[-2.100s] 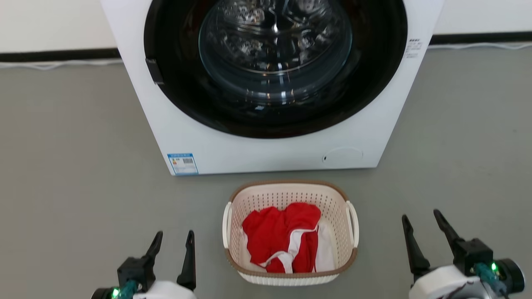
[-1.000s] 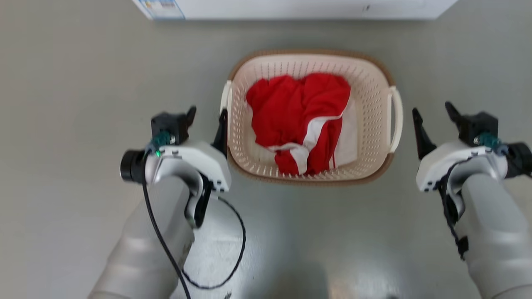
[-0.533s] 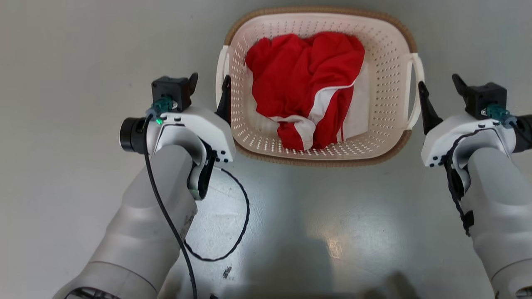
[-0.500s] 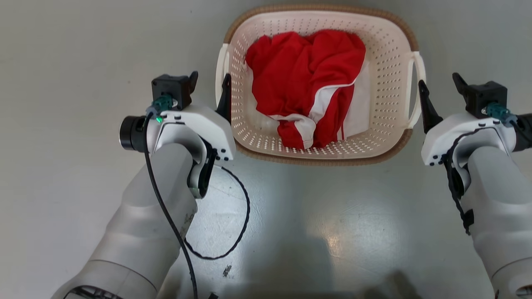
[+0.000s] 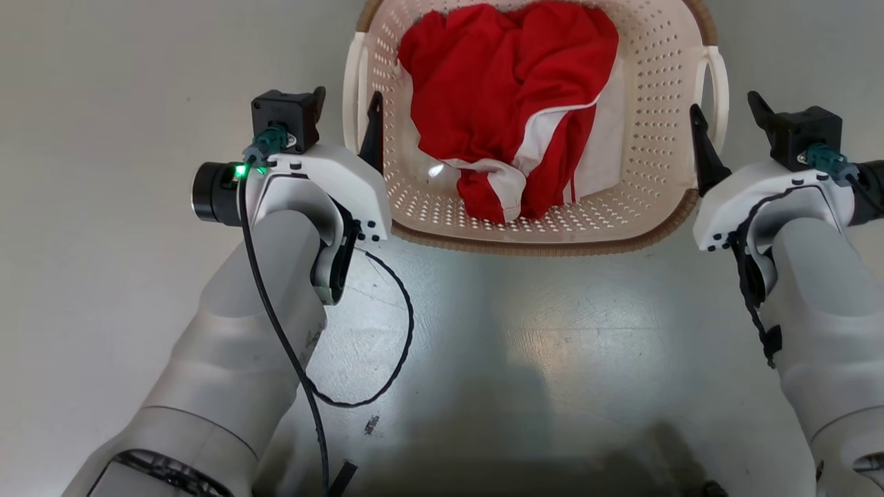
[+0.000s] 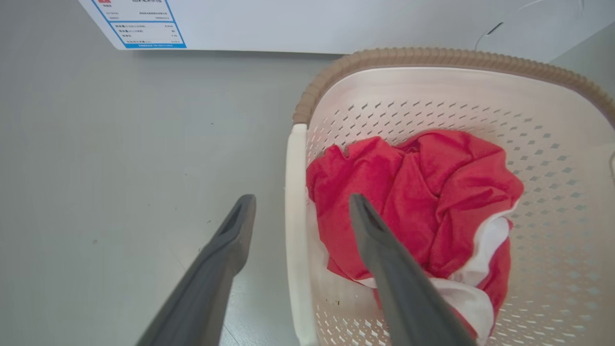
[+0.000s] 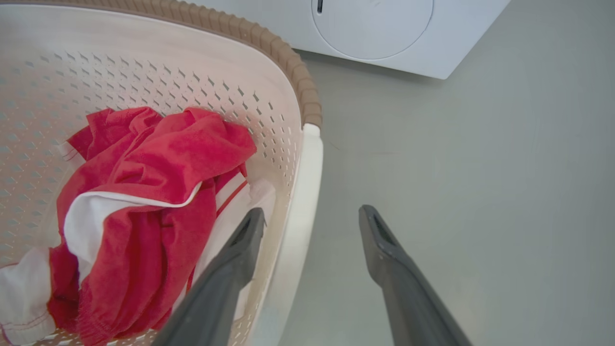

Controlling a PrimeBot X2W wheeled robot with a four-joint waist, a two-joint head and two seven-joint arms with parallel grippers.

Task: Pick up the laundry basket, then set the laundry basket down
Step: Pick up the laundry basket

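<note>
The laundry basket (image 5: 539, 243) stands on the grey floor, cream-white and perforated, with a brown woven-look rim, and holds red and white clothes (image 5: 511, 103). My left gripper (image 5: 345, 102) is open astride the basket's left loop handle (image 5: 351, 83). In the left wrist view the left gripper (image 6: 302, 202) has one finger outside the handle (image 6: 294, 216) and one over the clothes. My right gripper (image 5: 723, 107) is open astride the right handle (image 5: 719, 72). The right wrist view shows the right gripper (image 7: 312, 214) with one finger inside the basket (image 7: 288, 57) and one outside.
The white washing machine (image 6: 288, 24) stands just beyond the basket, its lower front panel (image 7: 384, 29) close to the far rim. A loose black cable (image 5: 387, 359) hangs from my left forearm. Bare grey floor lies on both sides of the basket.
The camera has tilted down, so the washing machine has left the head view. Both grippers have moved forward to the basket's sides, and the right one has shifted inward across its handle.
</note>
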